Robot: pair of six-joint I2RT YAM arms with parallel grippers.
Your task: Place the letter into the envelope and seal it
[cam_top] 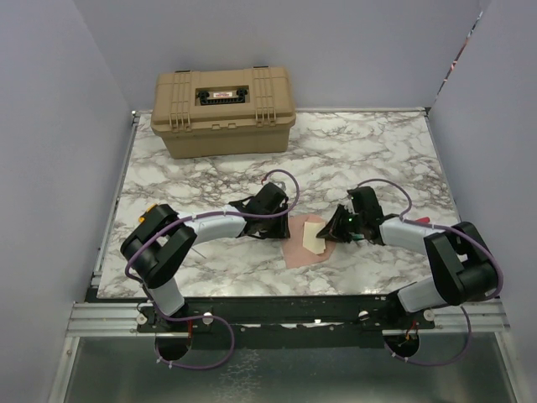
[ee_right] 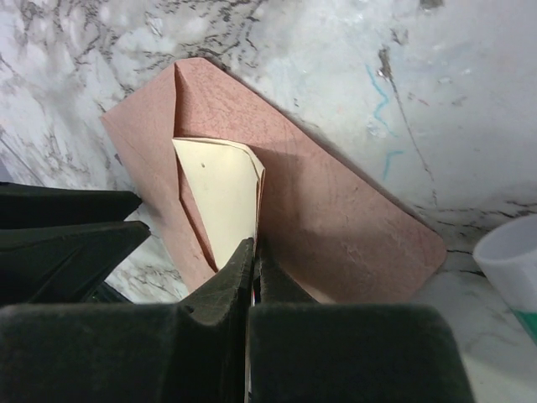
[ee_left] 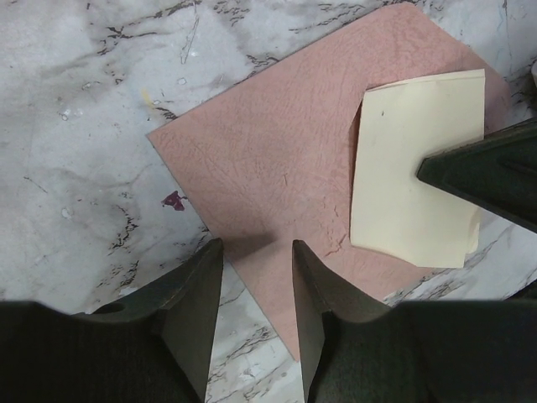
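Note:
The pinkish-brown envelope [cam_top: 300, 253] lies flat on the marble table between the arms. It also shows in the left wrist view [ee_left: 268, 168] and the right wrist view [ee_right: 336, 210]. The cream-tan letter [cam_top: 315, 235] sticks partly out of the envelope's pocket [ee_left: 415, 168]. My right gripper [cam_top: 330, 231] is shut on the letter's edge [ee_right: 218, 193], with its fingertips [ee_right: 245, 252] pressed together. My left gripper [cam_top: 284, 225] is open and empty, its tips [ee_left: 256, 243] straddling the envelope's near edge low over the table. The envelope's flap is not clear in any view.
A tan plastic toolbox [cam_top: 224, 109] stands at the back left of the table. A white round object [ee_right: 512, 264] with a teal patch sits just right of the envelope. Grey walls close in both sides.

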